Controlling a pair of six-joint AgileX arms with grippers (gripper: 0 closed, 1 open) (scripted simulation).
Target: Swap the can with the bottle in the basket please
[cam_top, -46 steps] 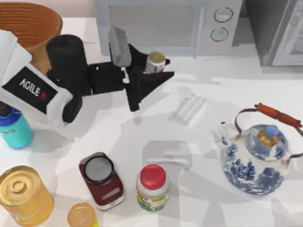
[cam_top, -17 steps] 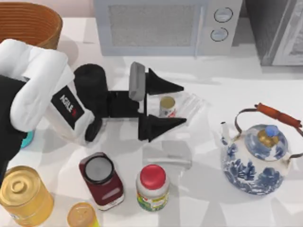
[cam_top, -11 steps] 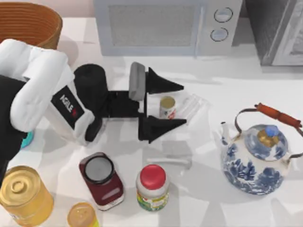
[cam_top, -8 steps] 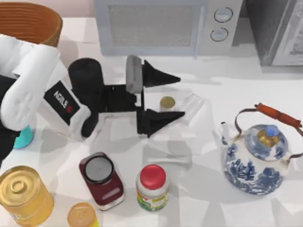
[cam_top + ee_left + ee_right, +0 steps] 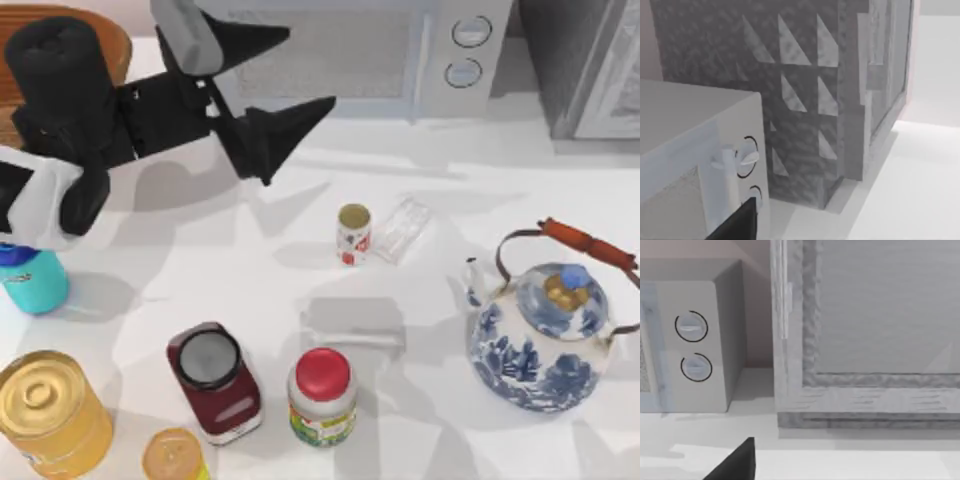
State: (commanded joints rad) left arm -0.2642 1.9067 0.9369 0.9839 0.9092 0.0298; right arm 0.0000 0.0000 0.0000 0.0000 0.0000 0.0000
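The left hand (image 5: pixel 275 85), fingers spread and empty, hangs at the upper left beside the basket (image 5: pixel 118 45). The can (image 5: pixel 353 234) stands mid-bench, the bottle (image 5: pixel 30 280) at the left edge.

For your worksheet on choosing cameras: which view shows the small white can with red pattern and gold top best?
The top view: the small white can with red pattern and gold top stands upright mid-table, unobstructed. Both wrist views face the grey microwave and wall instead.

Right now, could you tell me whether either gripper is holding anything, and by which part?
Nothing is held. The left gripper is open above the table; the can stands free.
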